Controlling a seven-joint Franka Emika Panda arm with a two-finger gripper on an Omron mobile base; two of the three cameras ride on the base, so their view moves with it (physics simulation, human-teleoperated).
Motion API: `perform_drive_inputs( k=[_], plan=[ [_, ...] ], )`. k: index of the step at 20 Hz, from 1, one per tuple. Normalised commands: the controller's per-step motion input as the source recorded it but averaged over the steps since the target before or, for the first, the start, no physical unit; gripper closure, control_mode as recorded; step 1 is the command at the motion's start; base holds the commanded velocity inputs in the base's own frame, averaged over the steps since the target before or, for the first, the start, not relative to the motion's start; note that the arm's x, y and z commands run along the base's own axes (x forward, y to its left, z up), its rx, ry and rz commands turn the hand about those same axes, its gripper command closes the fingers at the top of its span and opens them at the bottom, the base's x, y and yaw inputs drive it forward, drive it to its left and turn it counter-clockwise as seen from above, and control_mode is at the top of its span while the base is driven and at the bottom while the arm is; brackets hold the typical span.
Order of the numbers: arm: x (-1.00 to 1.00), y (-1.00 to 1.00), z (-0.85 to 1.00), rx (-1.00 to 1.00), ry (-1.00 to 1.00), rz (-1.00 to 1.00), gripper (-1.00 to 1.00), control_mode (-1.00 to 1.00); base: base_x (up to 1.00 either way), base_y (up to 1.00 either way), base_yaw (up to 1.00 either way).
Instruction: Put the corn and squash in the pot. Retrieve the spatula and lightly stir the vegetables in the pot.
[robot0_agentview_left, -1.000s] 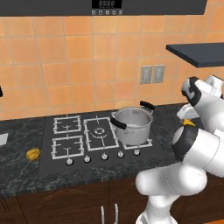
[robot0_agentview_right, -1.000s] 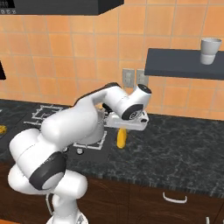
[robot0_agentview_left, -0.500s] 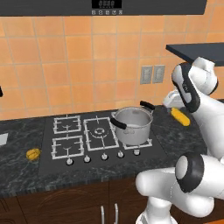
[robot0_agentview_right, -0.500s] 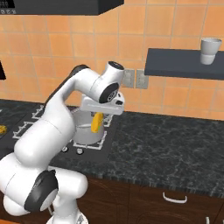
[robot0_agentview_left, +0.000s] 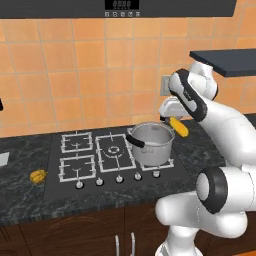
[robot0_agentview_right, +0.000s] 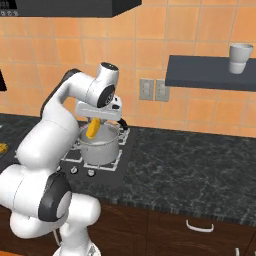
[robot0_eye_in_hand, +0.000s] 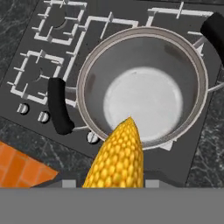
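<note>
I see the gripper (robot0_agentview_right: 95, 121) clamped on the corn (robot0_agentview_right: 93, 128), which hangs above the rim of the pot (robot0_agentview_right: 100, 148) on the stove's (robot0_agentview_left: 112, 156) front right burner. From the hand camera the cob's tip (robot0_eye_in_hand: 118, 157) points down over the pot's near rim (robot0_eye_in_hand: 141, 87) — the steel interior is bare, nothing in it. The squash (robot0_agentview_left: 37, 176) lies on the dark counter (robot0_agentview_left: 20, 195), left of the stove — well apart from the pot.
</note>
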Motion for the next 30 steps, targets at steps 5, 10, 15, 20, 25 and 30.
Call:
perform_drive_inputs(
  k=[5, 10, 15, 20, 25, 30],
  plan=[
    [0.75, 0.57, 0.00, 0.00, 0.00, 0.00, 1.00, -1.00, 0.00, 0.00, 0.00],
    [0.43, 0.15, -0.28, -0.02, -0.06, -0.01, 1.00, -1.00, 0.00, 0.00, 0.00],
    [0.17, 0.03, -0.51, -0.04, -0.15, -0.01, 1.00, -1.00, 0.00, 0.00, 0.00],
    [0.29, 0.05, -0.47, -0.02, -0.06, -0.02, 1.00, -1.00, 0.00, 0.00, 0.00],
    [0.37, 0.01, -0.30, -0.01, -0.07, -0.02, 1.00, -1.00, 0.00, 0.00, 0.00],
    [0.15, 0.00, -0.35, -0.04, -0.11, -0.01, 1.00, -1.00, 0.00, 0.00, 0.00]
  ],
)
